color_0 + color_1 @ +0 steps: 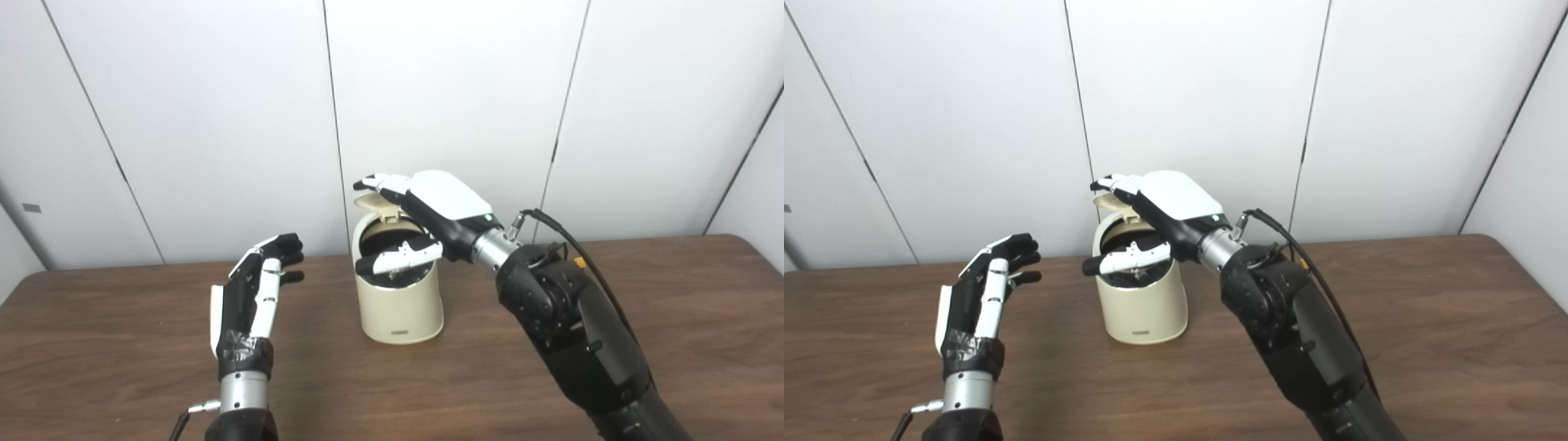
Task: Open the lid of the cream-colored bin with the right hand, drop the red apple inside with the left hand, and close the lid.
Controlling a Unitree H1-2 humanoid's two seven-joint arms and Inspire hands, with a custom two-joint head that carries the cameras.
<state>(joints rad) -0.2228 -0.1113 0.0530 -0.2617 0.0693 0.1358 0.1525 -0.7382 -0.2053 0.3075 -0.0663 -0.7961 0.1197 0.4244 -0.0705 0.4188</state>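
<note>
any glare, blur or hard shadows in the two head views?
Left eye view: even, diffuse light; only a soft shadow beside the bin on the table; faint sheen on the right hand. Right eye view: same lighting, mild overall softness, no motion blur on the left hand; the bin interior reads dark, its contents unclear.

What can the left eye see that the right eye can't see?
Only the left eye view shows the whole of a small grey plate on the wall at the far left. Only the right eye view shows more of the table's right edge. Both show the cream bin with its lid tipped up, the right hand over the open top with its fingers at the lid, and the left hand open and empty to the bin's left. No red apple shows in either view.
</note>
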